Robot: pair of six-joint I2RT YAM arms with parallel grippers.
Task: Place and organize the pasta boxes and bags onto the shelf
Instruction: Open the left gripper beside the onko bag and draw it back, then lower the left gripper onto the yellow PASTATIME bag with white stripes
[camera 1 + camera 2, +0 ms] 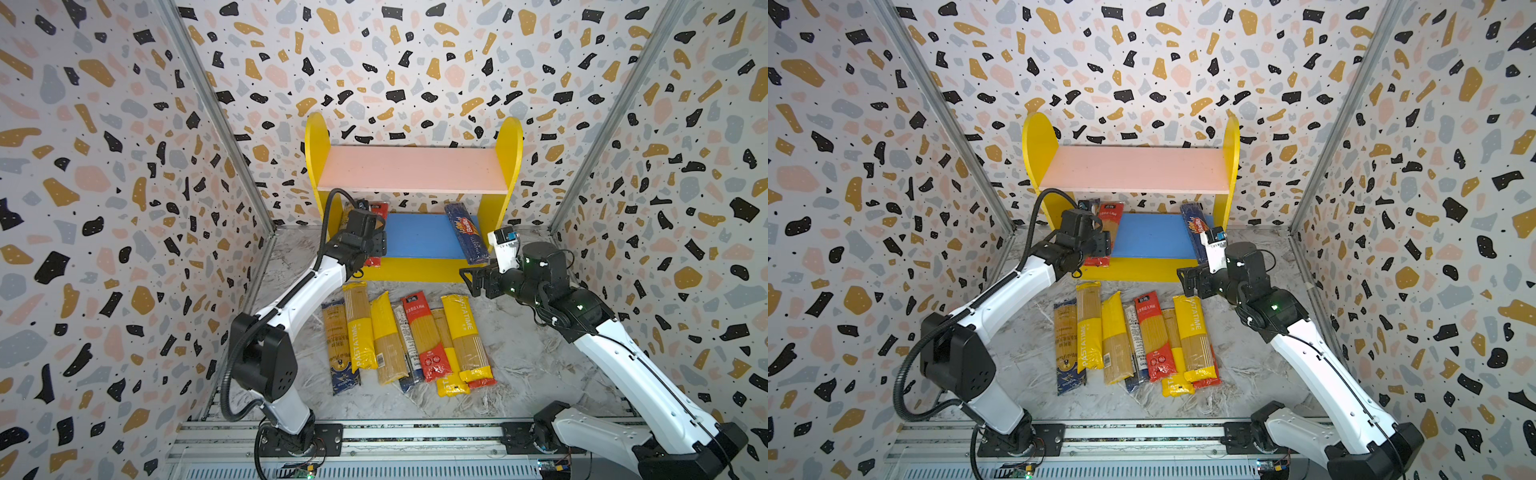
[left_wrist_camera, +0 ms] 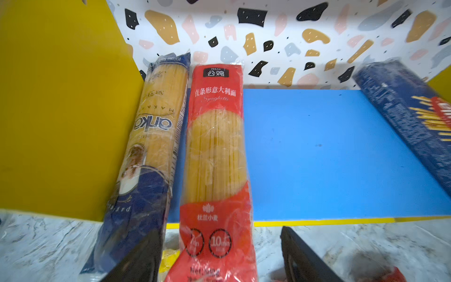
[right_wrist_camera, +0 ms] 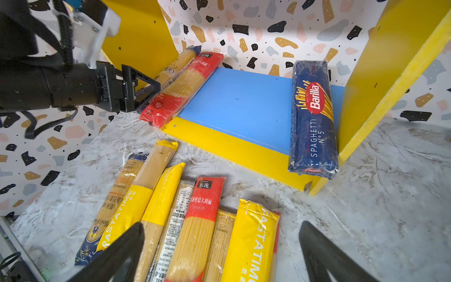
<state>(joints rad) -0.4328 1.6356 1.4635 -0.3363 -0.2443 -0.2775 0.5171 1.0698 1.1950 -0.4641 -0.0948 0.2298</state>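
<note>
The shelf (image 1: 411, 168) stands at the back with a pink upper board and a blue lower board (image 1: 419, 235). On the blue board's left lie a blue-ended pack (image 2: 151, 136) and a red pack (image 2: 216, 146), both overhanging the front edge. A dark blue Barilla pack (image 3: 312, 117) lies at its right. My left gripper (image 2: 219, 258) is open, its fingers either side of the red pack's near end with a gap on one side. Several pasta bags (image 1: 407, 336) lie in a row on the table. My right gripper (image 3: 222, 244) hangs open above the row's far end, holding nothing.
Terrazzo-patterned walls (image 1: 124, 166) close in the left, right and back. A metal rail (image 1: 415, 436) carrying both arm bases runs along the front. The marble tabletop (image 1: 532, 353) shows to the right of the row.
</note>
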